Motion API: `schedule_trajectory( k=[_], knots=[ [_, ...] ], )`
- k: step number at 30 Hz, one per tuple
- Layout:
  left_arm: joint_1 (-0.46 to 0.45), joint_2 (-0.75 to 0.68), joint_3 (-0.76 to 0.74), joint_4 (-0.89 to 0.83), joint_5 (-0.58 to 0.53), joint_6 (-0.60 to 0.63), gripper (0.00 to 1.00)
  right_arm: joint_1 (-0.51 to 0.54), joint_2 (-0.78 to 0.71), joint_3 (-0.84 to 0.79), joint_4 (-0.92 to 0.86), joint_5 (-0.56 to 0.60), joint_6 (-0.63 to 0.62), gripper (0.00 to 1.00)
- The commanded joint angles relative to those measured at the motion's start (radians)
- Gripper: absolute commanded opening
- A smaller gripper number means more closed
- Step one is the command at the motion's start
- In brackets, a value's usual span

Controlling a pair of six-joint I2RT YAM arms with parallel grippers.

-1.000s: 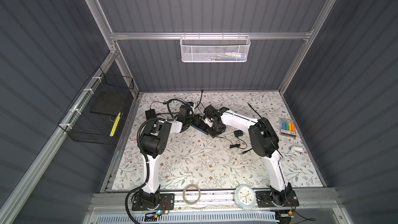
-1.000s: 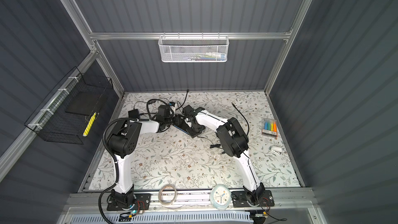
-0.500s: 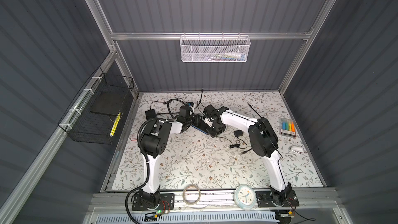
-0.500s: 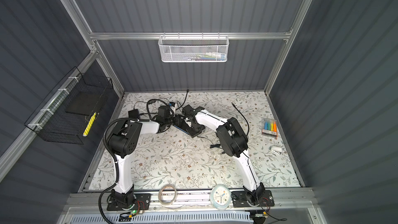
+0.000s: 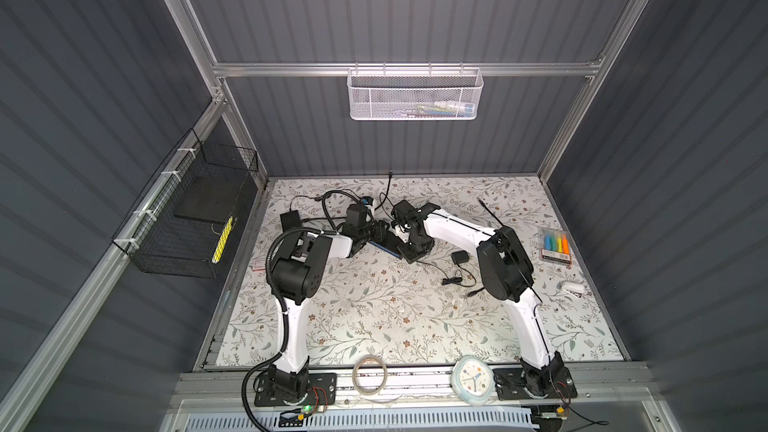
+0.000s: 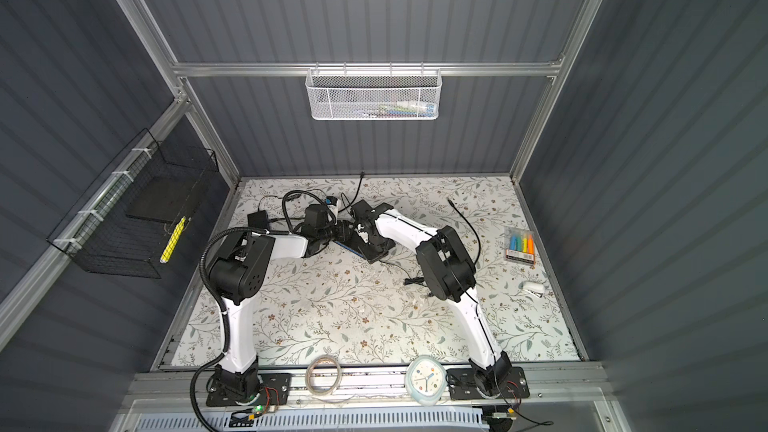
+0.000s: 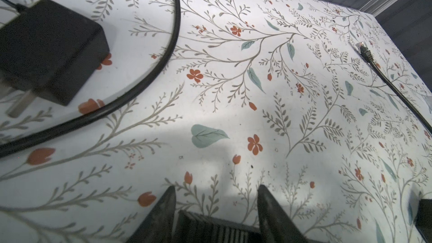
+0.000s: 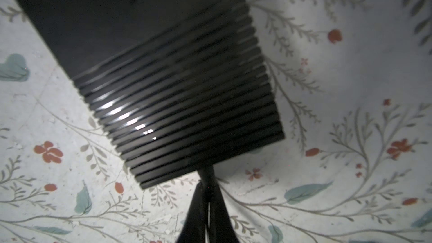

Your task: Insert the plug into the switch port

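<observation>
Reaches inward with the left arm (image 5: 299, 268), elbow raised, wrist pointing toward the right tool (image 8: 207, 189). Clamps the left tool (image 7: 216, 187) about half wide on the switch (image 7: 217, 227), with the fingers (image 7: 163, 213) flanking it on either side. Reaches inward likewise with the right arm (image 5: 505, 263), elbow high, forearm stretched toward the left tool. Pinches the right tool's fingers together on the plug (image 8: 207, 174), which stands directly ahead of the fingertips. Holds both tools close together, nearly facing.

Black ribbed switch (image 8: 163, 78) lay flat, with the stubby black plug (image 8: 207, 174) right up against its edge.
</observation>
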Motion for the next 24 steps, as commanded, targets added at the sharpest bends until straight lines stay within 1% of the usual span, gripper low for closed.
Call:
schedule_trajectory(
  k=[1, 15, 24],
  knots=[
    [-0.099, 0.103, -0.071, -0.24, 0.081, -0.037, 0.55, 0.039, -0.006, 0.096, 0.335, -0.127, 0.005, 0.0],
    [-0.108, 0.106, -0.07, -0.234, 0.086, -0.041, 0.55, 0.048, 0.014, 0.13, 0.373, -0.165, 0.052, 0.0],
    [-0.111, 0.108, -0.068, -0.232, 0.087, -0.044, 0.55, 0.058, 0.015, 0.12, 0.389, -0.165, 0.057, 0.0]
  ],
)
